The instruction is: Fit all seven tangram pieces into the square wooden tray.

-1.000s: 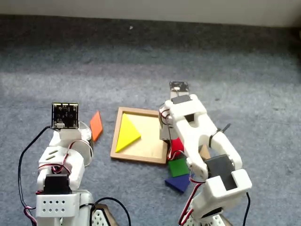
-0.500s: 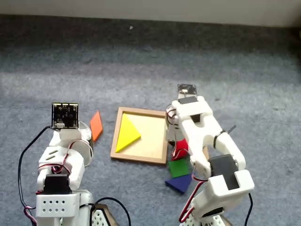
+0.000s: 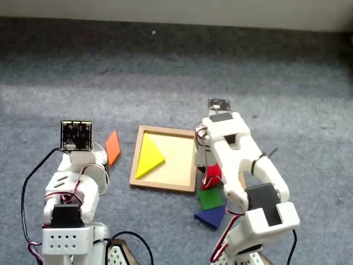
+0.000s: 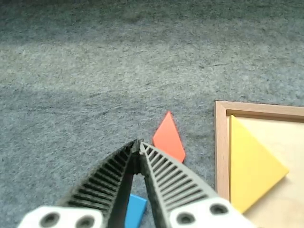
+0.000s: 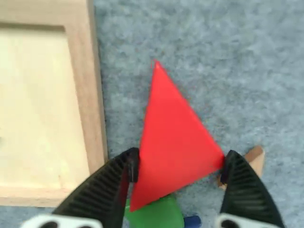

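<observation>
Piece: red flat triangular tangram piece (image 5: 173,142), lying on the grey carpeted counter just outside the rim of the square wooden tray (image 5: 92,95), touching a green piece (image 5: 159,216).
Handling: I judge it light, stiff and smooth-edged; take it across opposite edges, mid-body.
Right tool (image 5: 179,164): partly closed, gripping the red piece.
Left tool (image 4: 137,148): closed, empty.
Tray contents: one yellow triangle (image 3: 148,155).
</observation>
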Motion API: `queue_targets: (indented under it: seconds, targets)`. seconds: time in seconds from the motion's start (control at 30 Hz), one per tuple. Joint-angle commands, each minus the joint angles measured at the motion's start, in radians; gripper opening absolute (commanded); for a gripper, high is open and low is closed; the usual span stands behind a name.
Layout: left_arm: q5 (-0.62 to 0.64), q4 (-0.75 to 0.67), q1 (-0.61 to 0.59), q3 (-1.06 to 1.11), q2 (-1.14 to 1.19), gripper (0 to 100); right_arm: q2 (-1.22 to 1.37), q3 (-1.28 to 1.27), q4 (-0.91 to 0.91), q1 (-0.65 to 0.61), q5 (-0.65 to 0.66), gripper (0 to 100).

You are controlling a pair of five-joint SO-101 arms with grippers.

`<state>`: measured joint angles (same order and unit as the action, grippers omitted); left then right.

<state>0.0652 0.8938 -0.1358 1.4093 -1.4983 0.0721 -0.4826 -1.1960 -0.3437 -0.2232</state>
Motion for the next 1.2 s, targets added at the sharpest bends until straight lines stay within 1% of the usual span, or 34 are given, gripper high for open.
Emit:
queue_targets:
  seconds: [0.0,0.17,0.3,0.4,0.57,0.67,0.9,1.0,1.07,1.17]
  targets:
    - [-0.006,0.009,-0.01,-0.008,-0.015,0,-0.122,0.007,-0.027,0.012,0.02,23.1]
    - [-0.006,0.009,-0.01,-0.008,-0.015,0,-0.237,0.002,-0.028,0.012,0.02,23.1]
    - [-0.006,0.009,-0.01,-0.01,-0.015,0,-0.277,0.01,-0.07,0.002,0.02,23.1]
    - [-0.006,0.009,-0.01,-0.01,-0.015,0,-0.275,0.036,-0.067,-0.047,0.015,23.1]
    - [-0.006,0.008,-0.01,-0.01,-0.015,0,-0.274,0.077,-0.067,-0.183,0.018,23.1]
    - [-0.006,0.005,-0.036,-0.013,-0.015,0,-0.274,0.081,-0.067,-0.239,0.037,23.1]
    - [-0.006,0.006,-0.051,-0.018,-0.015,0,-0.274,0.081,-0.067,-0.259,0.394,23.1]
    - [-0.006,0.006,-0.054,-0.019,-0.015,0,-0.274,0.081,-0.061,-0.263,0.526,23.1]
    - [-0.006,0.005,-0.074,-0.022,-0.015,0,-0.274,0.074,-0.033,-0.263,0.568,23.1]
    - [-0.005,0.009,-0.096,-0.03,-0.015,0,-0.275,0.074,-0.002,-0.263,0.574,23.1]
